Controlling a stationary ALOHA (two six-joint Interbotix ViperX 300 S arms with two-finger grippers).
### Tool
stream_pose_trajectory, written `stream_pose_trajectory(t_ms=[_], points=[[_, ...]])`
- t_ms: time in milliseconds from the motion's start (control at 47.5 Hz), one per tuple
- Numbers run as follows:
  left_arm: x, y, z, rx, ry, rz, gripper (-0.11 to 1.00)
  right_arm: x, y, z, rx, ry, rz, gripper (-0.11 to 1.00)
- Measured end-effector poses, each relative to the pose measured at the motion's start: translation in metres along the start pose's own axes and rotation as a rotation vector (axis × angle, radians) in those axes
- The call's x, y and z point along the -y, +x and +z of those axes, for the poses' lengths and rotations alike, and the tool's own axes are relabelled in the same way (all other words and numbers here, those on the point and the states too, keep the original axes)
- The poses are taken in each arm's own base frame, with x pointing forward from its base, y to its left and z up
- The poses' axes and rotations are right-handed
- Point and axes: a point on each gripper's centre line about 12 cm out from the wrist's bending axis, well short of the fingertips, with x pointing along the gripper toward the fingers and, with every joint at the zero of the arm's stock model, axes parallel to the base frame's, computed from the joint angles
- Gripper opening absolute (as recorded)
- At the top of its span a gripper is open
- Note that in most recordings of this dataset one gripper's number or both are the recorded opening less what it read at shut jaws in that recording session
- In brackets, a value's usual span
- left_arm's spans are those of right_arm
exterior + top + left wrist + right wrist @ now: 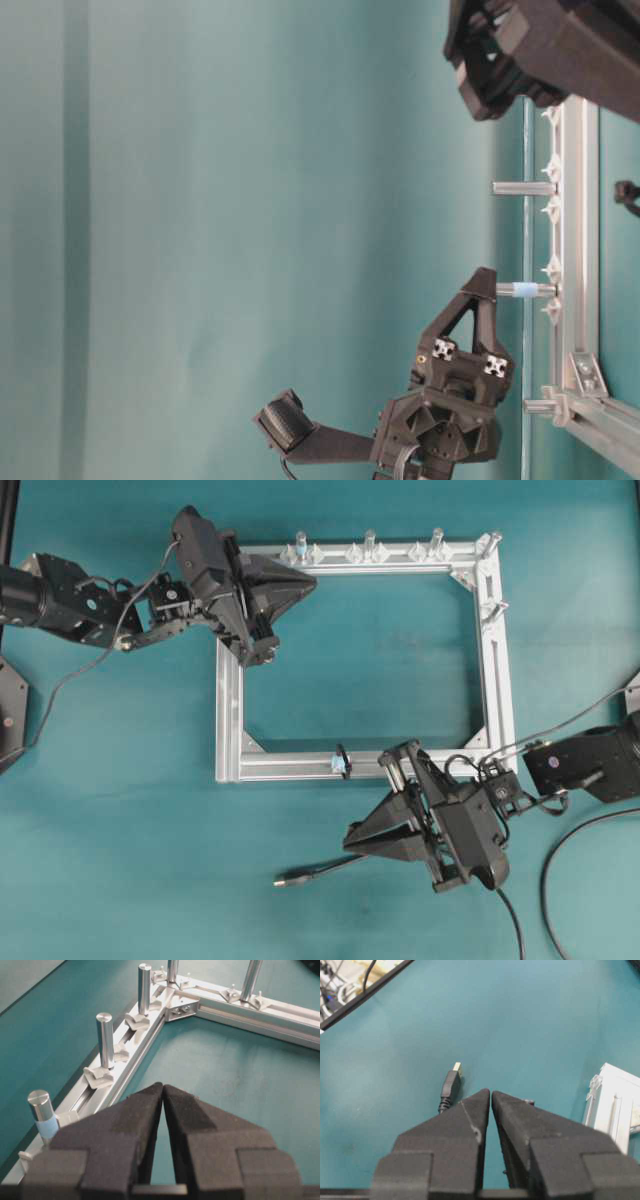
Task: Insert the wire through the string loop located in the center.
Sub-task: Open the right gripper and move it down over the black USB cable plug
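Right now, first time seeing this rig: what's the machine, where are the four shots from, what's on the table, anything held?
Two robot arms stand at a teal table. One picture looks down from overhead, one from table level, and two come from cameras on the wrists. An aluminium frame with upright posts lies flat; the string loop sits on its near rail. The wire lies loose on the table, plug end free. The left gripper and right gripper are both shut and hold nothing.

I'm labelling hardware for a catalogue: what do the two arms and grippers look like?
Both arms are matte black with dark cables trailing along them. The left gripper and right gripper each end in two wedge-shaped black fingers tapering to a point.
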Motion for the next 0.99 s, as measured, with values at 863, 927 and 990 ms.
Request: stream_pose_trajectory(t_ms=[863,927,990], points=[[0.018,-0.043,0.039,-0.105,0.090,-0.081,0.00,0.006,0.014,0.011,-0.035,0.006,-0.013,0.00],[0.020,-0.045,0.038,-0.114,0.092,-0.086,0.00,0.007,0.016,0.011,-0.053,0.007,-0.014,0.00],[0.020,-0.046,0.038,-0.120,0.092,-0.086,0.00,0.006,0.016,0.009,-0.071,0.006,-0.013,0.00]])
